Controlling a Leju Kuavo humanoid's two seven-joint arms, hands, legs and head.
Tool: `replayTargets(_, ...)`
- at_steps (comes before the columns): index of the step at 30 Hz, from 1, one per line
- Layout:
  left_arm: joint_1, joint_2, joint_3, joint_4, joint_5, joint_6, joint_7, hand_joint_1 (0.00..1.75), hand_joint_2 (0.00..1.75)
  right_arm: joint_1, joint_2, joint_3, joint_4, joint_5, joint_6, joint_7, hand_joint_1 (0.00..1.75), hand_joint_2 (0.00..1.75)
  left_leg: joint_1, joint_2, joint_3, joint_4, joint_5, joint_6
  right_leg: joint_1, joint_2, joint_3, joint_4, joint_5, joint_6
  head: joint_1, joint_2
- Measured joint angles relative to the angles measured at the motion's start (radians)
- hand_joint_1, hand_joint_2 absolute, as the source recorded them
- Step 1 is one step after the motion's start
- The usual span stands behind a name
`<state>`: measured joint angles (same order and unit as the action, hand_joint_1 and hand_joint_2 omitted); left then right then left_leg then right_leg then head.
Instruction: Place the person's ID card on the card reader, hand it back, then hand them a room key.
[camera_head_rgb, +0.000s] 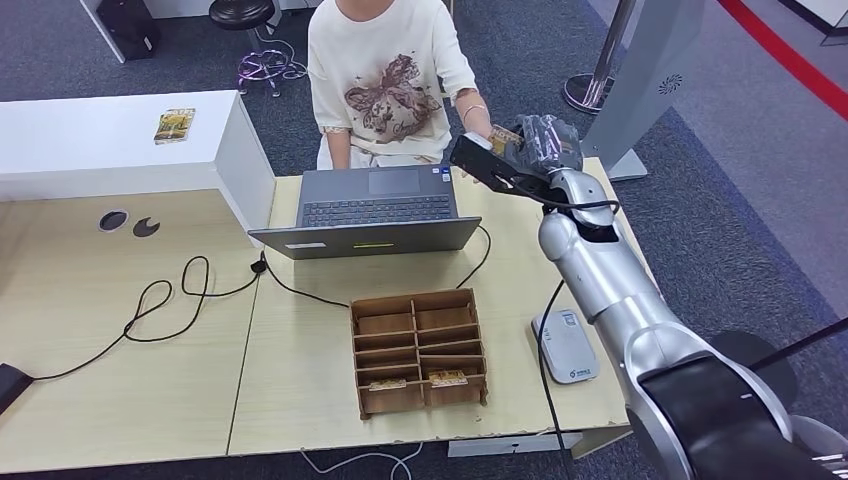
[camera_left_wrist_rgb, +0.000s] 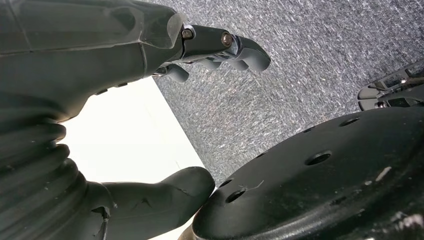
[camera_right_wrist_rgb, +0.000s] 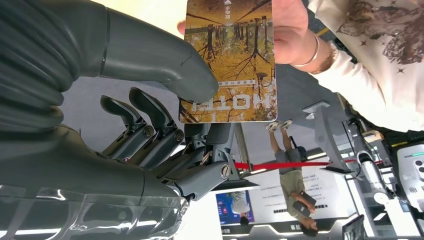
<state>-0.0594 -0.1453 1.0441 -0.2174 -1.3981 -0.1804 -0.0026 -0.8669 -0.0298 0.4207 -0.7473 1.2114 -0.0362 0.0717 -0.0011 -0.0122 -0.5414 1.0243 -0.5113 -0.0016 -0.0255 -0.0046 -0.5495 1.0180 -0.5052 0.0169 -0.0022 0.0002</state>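
My right hand (camera_head_rgb: 535, 150) is stretched out past the laptop toward the person (camera_head_rgb: 385, 80) behind the desk. It holds a yellow room key card (camera_right_wrist_rgb: 230, 60) printed "HOTEL", thumb (camera_right_wrist_rgb: 165, 65) pressed on its face and fingers behind it. The person's hand (camera_right_wrist_rgb: 290, 30) grips the card's other end; in the head view that card (camera_head_rgb: 503, 135) is a small sliver between the two hands. The white card reader (camera_head_rgb: 565, 347) lies on the desk at the right, by my forearm. My left hand (camera_left_wrist_rgb: 100, 55) hangs over grey carpet, fingers and thumb apart, holding nothing.
An open laptop (camera_head_rgb: 375, 210) stands mid-desk before the person. A wooden compartment box (camera_head_rgb: 418, 350) sits nearer me with cards (camera_head_rgb: 447, 378) in its front slots. A black cable (camera_head_rgb: 160, 300) loops across the left desk. Another card (camera_head_rgb: 174, 124) lies on the white counter (camera_head_rgb: 100, 140).
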Motion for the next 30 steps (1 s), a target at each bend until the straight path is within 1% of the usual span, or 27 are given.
replayTargets(4, 0.000, 0.000, 0.000, 0.000, -0.002, 0.000, 0.000, 0.00, 1.75, -0.002, 0.006, -0.002, 0.010, 0.014, 0.000, 0.000, 1.75, 1.75, 0.000, 0.000, 0.000, 0.000, 0.000, 0.000, 0.000, 0.000, 0.000, 0.000, 0.000, 0.000, 0.000, 0.000)
replayTargets(5, 0.000, 0.000, 0.000, 0.000, -0.003, 0.000, 0.000, 0.00, 1.75, -0.003, 0.008, -0.002, 0.012, 0.016, -0.001, 0.001, 1.70, 1.75, 0.000, 0.000, 0.000, 0.000, 0.000, 0.000, 0.000, 0.000, 0.000, 0.000, 0.000, 0.000, 0.000, 0.000)
replayTargets(6, 0.000, 0.000, 0.000, 0.000, -0.003, 0.000, 0.000, 0.00, 1.75, -0.004, 0.009, -0.002, 0.013, 0.019, -0.002, 0.001, 1.30, 1.75, 0.000, 0.000, 0.000, 0.000, 0.000, 0.000, 0.000, 0.000, 0.000, 0.000, 0.000, 0.000, 0.000, 0.000)
replayTargets(8, 0.000, 0.000, 0.000, 0.000, -0.003, 0.000, 0.000, 0.00, 1.75, -0.006, 0.012, -0.002, 0.016, 0.024, -0.006, 0.002, 0.42, 1.75, 0.000, 0.000, 0.000, 0.000, 0.000, 0.000, 0.000, 0.000, 0.000, 0.000, 0.000, 0.000, 0.000, 0.000)
replayTargets(9, 0.000, 0.000, 0.000, 0.000, -0.003, 0.000, 0.000, 0.00, 1.75, -0.006, 0.014, -0.002, 0.017, 0.026, -0.007, 0.003, 0.03, 1.75, 0.000, 0.000, 0.000, 0.000, 0.000, 0.000, 0.000, 0.000, 0.000, 0.000, 0.000, 0.000, 0.000, 0.000)
replayTargets(10, 0.000, 0.000, 0.000, 0.000, -0.003, 0.000, 0.000, 0.00, 1.75, -0.007, 0.015, -0.002, 0.018, 0.028, -0.008, 0.004, 0.00, 1.75, 0.000, 0.000, 0.000, 0.000, 0.000, 0.000, 0.000, 0.000, 0.000, 0.000, 0.000, 0.000, 0.000, 0.000)
replayTargets(16, 0.000, 0.000, 0.000, 0.000, -0.003, 0.000, -0.001, 0.00, 1.75, -0.007, 0.021, -0.004, 0.019, 0.036, -0.015, 0.013, 0.00, 1.75, 0.000, 0.000, 0.000, 0.000, 0.000, 0.000, 0.000, 0.000, 0.000, 0.000, 0.000, 0.000, 0.000, 0.000)
replayTargets(22, 0.000, 0.000, 0.000, 0.000, -0.003, 0.000, -0.001, 0.00, 1.75, 0.004, 0.022, -0.030, -0.001, 0.042, -0.053, 0.019, 0.00, 1.75, 0.000, 0.000, 0.000, 0.000, 0.000, 0.000, 0.000, 0.000, 0.000, 0.000, 0.000, 0.000, 0.000, 0.000)
replayTargets(26, 0.000, 0.000, 0.000, 0.000, -0.002, 0.001, -0.002, 0.00, 1.75, 0.040, 0.022, -0.062, -0.052, 0.019, -0.093, -0.004, 0.00, 1.75, 0.000, 0.000, 0.000, 0.000, 0.000, 0.000, 0.000, 0.000, -0.001, 0.000, 0.000, 0.000, 0.000, 0.000)
replayTargets(30, 0.000, 0.000, 0.000, 0.000, 0.006, 0.005, -0.007, 0.00, 1.75, 0.096, 0.022, -0.115, -0.134, -0.081, -0.092, -0.063, 0.00, 1.75, 0.000, 0.000, 0.000, 0.000, 0.000, 0.000, 0.000, 0.000, -0.001, 0.000, 0.000, 0.000, 0.000, 0.000)
